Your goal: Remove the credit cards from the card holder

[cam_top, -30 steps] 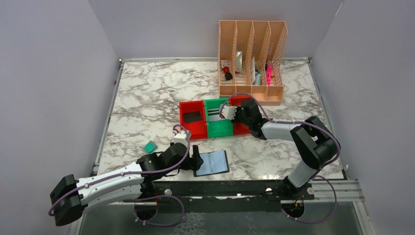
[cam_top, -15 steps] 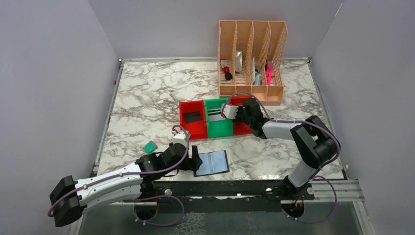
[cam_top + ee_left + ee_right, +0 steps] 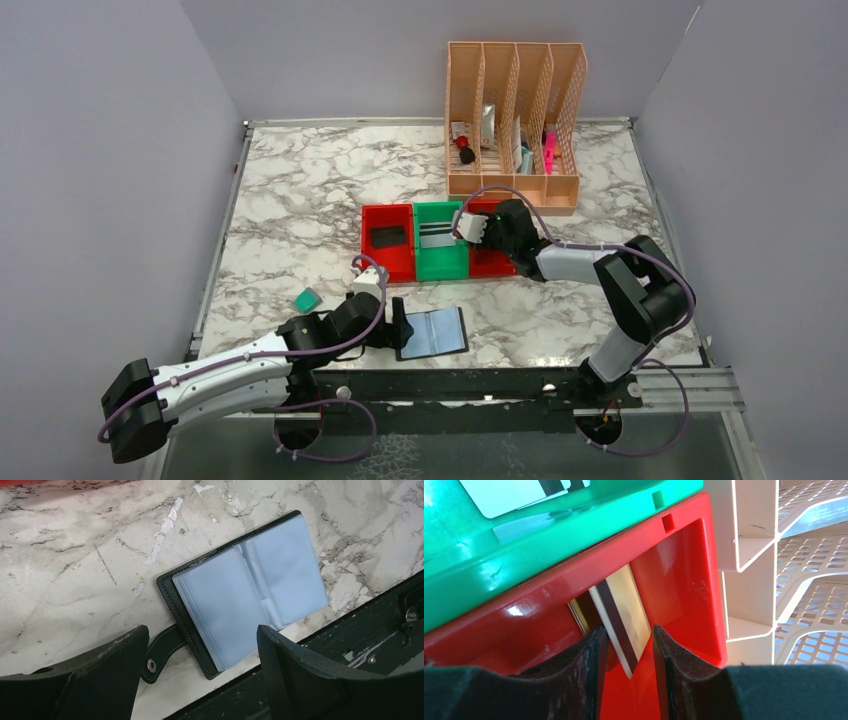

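The black card holder (image 3: 432,333) (image 3: 250,595) lies open on the marble near the front edge, blue-grey sleeves up, strap tab (image 3: 160,650) to its left. My left gripper (image 3: 398,326) (image 3: 200,645) hovers open just above its left edge, holding nothing. My right gripper (image 3: 482,240) (image 3: 626,640) reaches into the right red bin (image 3: 679,565). Its jaws stand apart around a pale credit card with a dark stripe (image 3: 624,615). That card leans tilted in the bin, close to the left finger and apart from the right one. Behind it a second card edge (image 3: 580,612) shows.
A green bin (image 3: 441,264) holding white striped cards (image 3: 435,232) sits between two red bins; the left red bin (image 3: 392,266) holds a dark card (image 3: 390,237). A peach file organiser (image 3: 515,185) stands just behind. A small teal block (image 3: 307,299) lies at the left.
My right gripper's jaws have spread, letting go of the striped card inside the right red bin. The row of bins has shifted slightly left. The left arm has not moved.
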Controlling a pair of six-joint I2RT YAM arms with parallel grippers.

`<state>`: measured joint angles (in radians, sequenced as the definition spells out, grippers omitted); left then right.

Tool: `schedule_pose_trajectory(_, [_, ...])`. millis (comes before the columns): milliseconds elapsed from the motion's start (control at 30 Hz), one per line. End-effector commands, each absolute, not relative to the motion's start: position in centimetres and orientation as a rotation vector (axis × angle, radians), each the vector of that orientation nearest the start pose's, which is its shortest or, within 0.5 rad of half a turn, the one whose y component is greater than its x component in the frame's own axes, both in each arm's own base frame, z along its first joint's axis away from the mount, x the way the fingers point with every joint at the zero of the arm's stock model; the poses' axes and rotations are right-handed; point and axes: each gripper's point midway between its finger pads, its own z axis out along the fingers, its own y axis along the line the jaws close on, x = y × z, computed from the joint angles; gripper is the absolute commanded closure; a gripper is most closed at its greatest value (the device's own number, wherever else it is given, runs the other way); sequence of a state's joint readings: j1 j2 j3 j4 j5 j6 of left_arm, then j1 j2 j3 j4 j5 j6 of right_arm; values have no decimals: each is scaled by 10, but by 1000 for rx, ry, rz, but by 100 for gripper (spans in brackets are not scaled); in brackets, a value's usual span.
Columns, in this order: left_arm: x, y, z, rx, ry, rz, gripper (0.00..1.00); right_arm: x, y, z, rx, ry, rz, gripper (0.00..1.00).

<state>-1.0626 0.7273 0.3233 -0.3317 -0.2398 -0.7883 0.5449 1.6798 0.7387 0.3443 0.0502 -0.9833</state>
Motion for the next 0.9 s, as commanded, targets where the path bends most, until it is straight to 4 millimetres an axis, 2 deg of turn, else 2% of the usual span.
schedule_pose_trajectory(0, [130,-207,70,186,2338,-701,18,389,192,45,-1509,1630,-243,56])
schedule_pose_trajectory(200, [130,-207,69,186,2341,-698,18,389,194,55,-1482,1627,-225,55])
schedule_pose_trajectory(600, [131,-209,69,179,2344,-704,18,384,205,88,-1388,1592,-133,51])
schedule_pose_trajectory(667, [131,-210,70,180,2342,-706,18,384,206,101,-1329,1592,-120,51])
schedule_pose_trajectory(733, [131,-210,71,179,2340,-710,18,383,208,126,-1223,1596,-75,51])
schedule_pose_trajectory(800, [131,-210,72,172,2340,-714,18,374,213,158,-1083,1623,39,50])
schedule_pose_trajectory(867, [131,-211,73,164,2338,-724,18,358,218,186,-912,1659,199,43])
